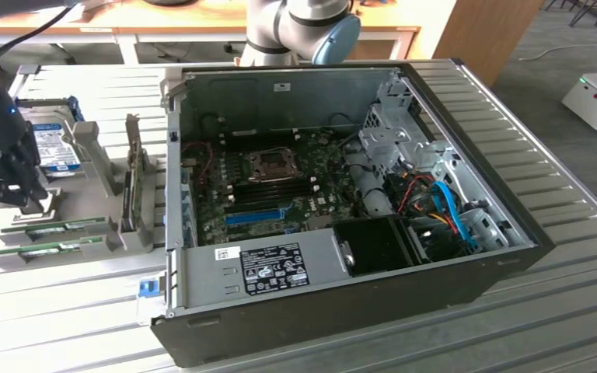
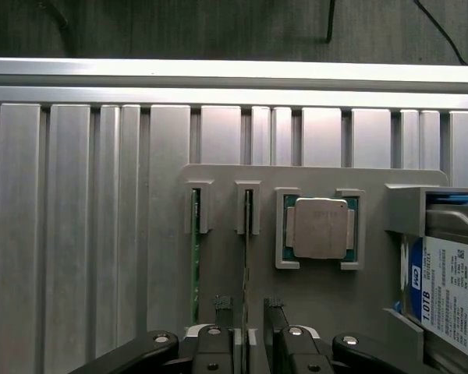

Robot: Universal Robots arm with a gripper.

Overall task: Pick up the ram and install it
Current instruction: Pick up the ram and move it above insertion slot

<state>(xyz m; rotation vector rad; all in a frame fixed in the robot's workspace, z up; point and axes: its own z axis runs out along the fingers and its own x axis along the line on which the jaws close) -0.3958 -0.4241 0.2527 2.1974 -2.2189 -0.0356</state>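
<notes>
Ribbed aluminium table [image 1: 60, 311] is seen under the grey holder [image 2: 320, 304] where the ram [image 2: 247, 234] is stood on edge. Pick-up is judged pending: the gripper [image 2: 248, 305] is spread empty above it; centring on the thin edge is needed.

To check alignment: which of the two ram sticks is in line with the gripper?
The ram stick beside the silver processor; its edge runs straight toward the gripper. The other stick stands one slot farther from the processor.

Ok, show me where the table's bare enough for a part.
Bare table slats: on the exterior view's right of the computer case, and in front of the gray holder. Crowded: the holder, with ram sticks, hard drive and gripper above.
</notes>
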